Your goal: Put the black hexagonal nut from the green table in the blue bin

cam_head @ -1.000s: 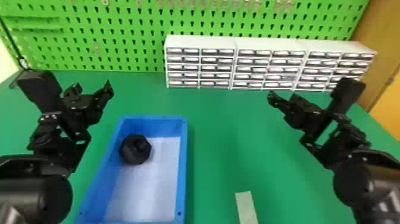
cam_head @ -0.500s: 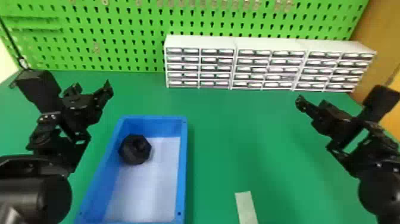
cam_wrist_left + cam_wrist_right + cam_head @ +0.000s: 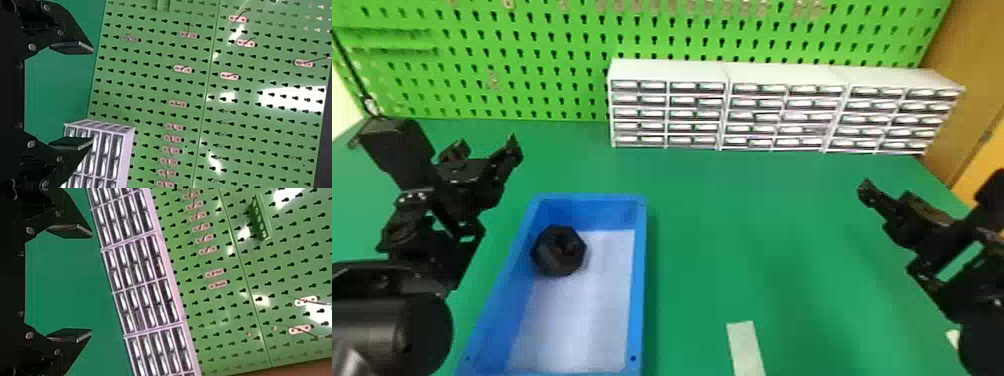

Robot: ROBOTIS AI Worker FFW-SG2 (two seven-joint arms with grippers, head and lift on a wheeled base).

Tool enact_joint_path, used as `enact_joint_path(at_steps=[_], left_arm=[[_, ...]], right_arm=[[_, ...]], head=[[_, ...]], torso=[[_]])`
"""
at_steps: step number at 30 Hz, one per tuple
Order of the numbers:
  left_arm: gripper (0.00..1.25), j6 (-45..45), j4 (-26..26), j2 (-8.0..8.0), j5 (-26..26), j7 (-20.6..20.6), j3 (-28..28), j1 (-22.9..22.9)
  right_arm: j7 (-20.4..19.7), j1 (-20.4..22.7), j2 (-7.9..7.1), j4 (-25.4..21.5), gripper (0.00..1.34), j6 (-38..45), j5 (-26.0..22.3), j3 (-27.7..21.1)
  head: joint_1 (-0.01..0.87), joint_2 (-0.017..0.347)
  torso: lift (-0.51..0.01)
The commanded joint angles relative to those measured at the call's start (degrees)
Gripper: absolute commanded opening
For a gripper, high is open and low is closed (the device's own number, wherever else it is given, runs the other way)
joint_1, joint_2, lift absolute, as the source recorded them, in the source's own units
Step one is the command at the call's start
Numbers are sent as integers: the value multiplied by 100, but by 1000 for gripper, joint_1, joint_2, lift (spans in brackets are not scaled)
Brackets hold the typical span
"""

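The black hexagonal nut lies inside the blue bin, near its far left corner, on the whitish floor. My left gripper is held above the table to the left of the bin, apart from the nut. In the left wrist view the left gripper has its two fingers wide apart with nothing between them. Over the right side of the green table is my right gripper, well away from the bin. The right wrist view shows the right gripper open and holding nothing.
White drawer cabinets stand along the back of the table against a green pegboard. A pale strip lies near the front, right of the bin. An orange-brown panel rises at the right edge.
My right arm has moved to the right and a little nearer, mostly in the first half second. The left arm, the nut and the bin have stayed put.
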Motion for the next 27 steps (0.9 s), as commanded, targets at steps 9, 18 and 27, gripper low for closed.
enact_joint_path(at_steps=[9,18,27], left_arm=[[815,-4,0,0,0,0,-34,-42],[815,-13,0,0,0,0,-34,-16],[815,-40,0,0,0,0,-42,-25]], right_arm=[[0,31,10,1,950,-11,16,-104],[0,5,18,1,950,-11,16,-87],[0,-22,1,1,950,-19,-1,-43]], head=[[692,8],[692,8],[692,8]], torso=[[-97],[-97],[-97]])
